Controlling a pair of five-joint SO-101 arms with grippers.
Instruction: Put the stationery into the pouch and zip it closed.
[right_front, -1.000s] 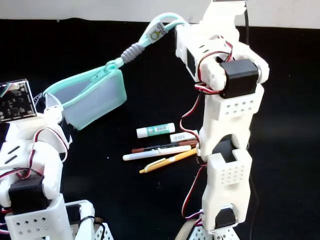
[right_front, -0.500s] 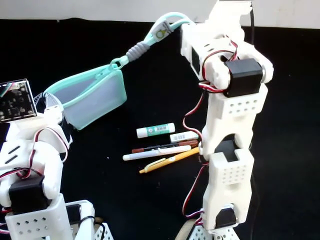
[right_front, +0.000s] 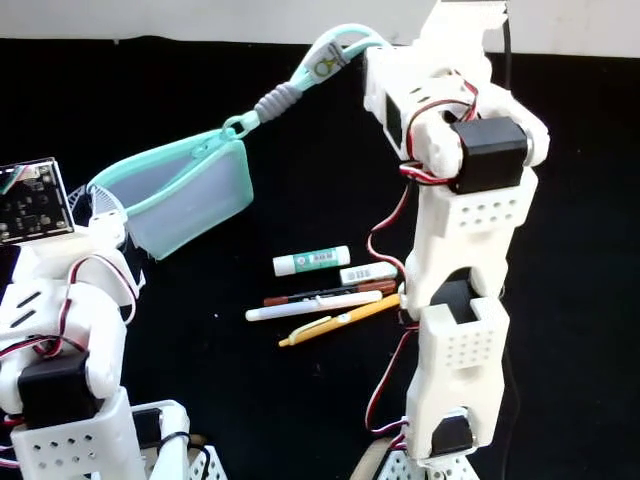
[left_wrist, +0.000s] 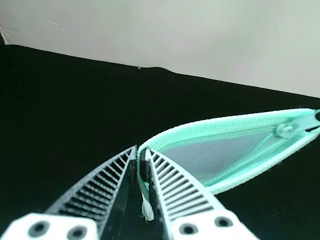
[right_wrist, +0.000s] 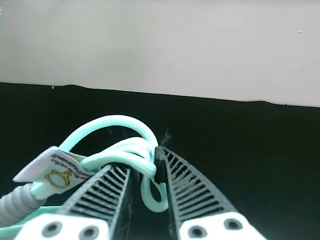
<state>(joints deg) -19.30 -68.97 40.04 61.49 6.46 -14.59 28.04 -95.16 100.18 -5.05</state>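
Nearest, around the middle of the counter (right_front: 270, 400), the stationery is lying in a loose cluster: a yellow pen (right_front: 335, 321), a white pen (right_front: 313, 305) and a brown pen (right_front: 325, 293) resting side by side. A small white block (right_front: 367, 273) and a glue stick (right_front: 311, 261) are sitting just behind them. Beyond, the pouch (right_front: 185, 195) is hanging in the air over the counter's left half, stretched between the arms with its zip open and the zip slider (left_wrist: 285, 131) sitting at the far end. The left jaws are pinching together on the pouch's near end, at the rim. Toward the far edge, the right jaws are clamping on the mint cord loop (right_wrist: 125, 150) that is trailing from the pouch past a grey sleeve (right_front: 275, 100). The pouch is looking soft, light and floppy, so its mouth is likely needing tension from both ends to stay open. The pens are looking thin, slick and prone to rolling, best taken across mid-barrel. The glue stick is offering a rounder, stiffer body to grip.
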